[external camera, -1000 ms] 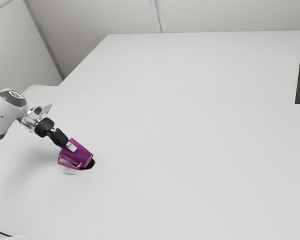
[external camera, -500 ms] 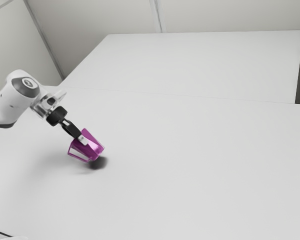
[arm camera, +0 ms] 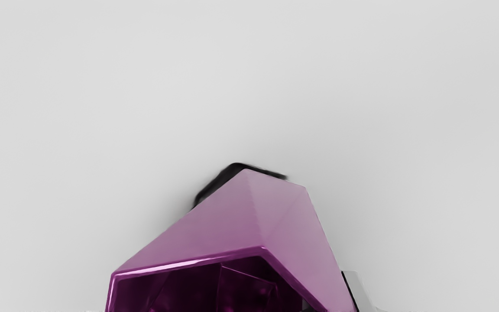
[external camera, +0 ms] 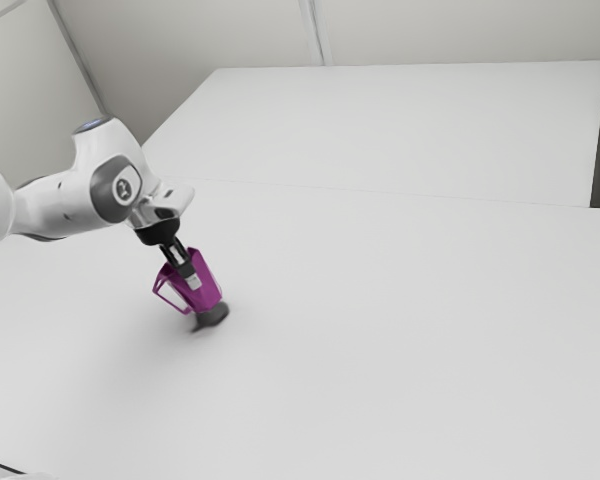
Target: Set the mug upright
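In the exterior view my gripper (external camera: pixel 191 279) is shut on the purple mug (external camera: pixel 208 289), holding it near its rim. The mug leans, with its mouth up toward the hand, its base lower and its handle on the exterior view's left. A dark shadow lies at the base; whether the base touches the table cannot be told. In the wrist view the mug (arm camera: pixel 232 225) turns its open mouth to the camera. There, the gripper (arm camera: pixel 331 299) has one fingertip (arm camera: pixel 355 284) against the mug's outer wall; the other is mostly hidden.
The white table (external camera: pixel 400 350) spreads around the mug. Behind it stands a raised white surface (external camera: pixel 400 130) before pale walls. A dark cable (external camera: pixel 0 465) lies at the near left corner of the exterior view.
Hand and mug have moved toward the exterior view's right and slightly up. The hand has swung to point more steeply down, and the mug has tipped closer to upright in its grip.
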